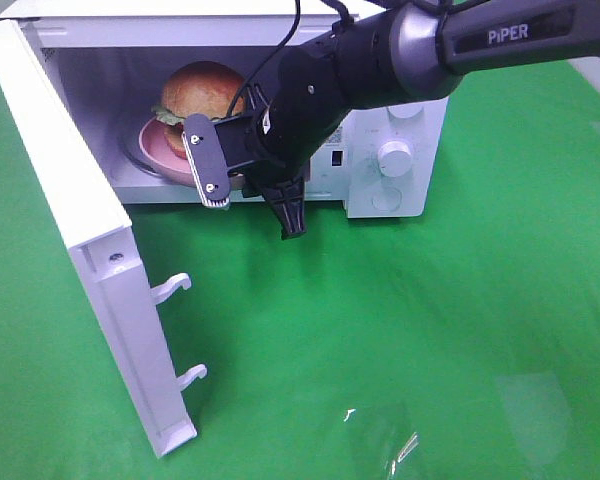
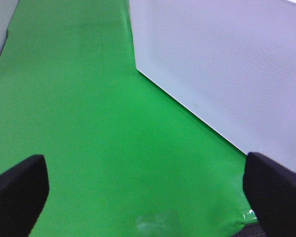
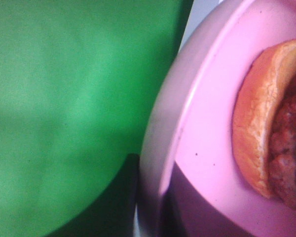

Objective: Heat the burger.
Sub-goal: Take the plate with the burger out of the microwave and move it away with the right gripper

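The burger (image 1: pixel 200 90) rests on a pink plate (image 1: pixel 148 150) inside the open microwave (image 1: pixel 420 120). My right gripper (image 1: pixel 223 195) reaches in from the right and sits at the plate's front rim, with its jaws nearly together on that rim. The right wrist view shows the plate (image 3: pixel 212 123) very close, with the burger (image 3: pixel 266 138) at its side; the dark fingertips show at the bottom, closed on the rim. In the left wrist view my left gripper (image 2: pixel 148 197) stands open over green cloth with nothing between its fingers (image 2: pixel 19 187). It does not show in the exterior view.
The microwave door (image 1: pixel 70 200) swings out to the left, with two latch hooks (image 1: pixel 170 288) on its edge. Its outer face (image 2: pixel 227 74) stands just ahead of my left gripper. A white knob (image 1: pixel 393 157) sits on the control panel. Green cloth covers the table.
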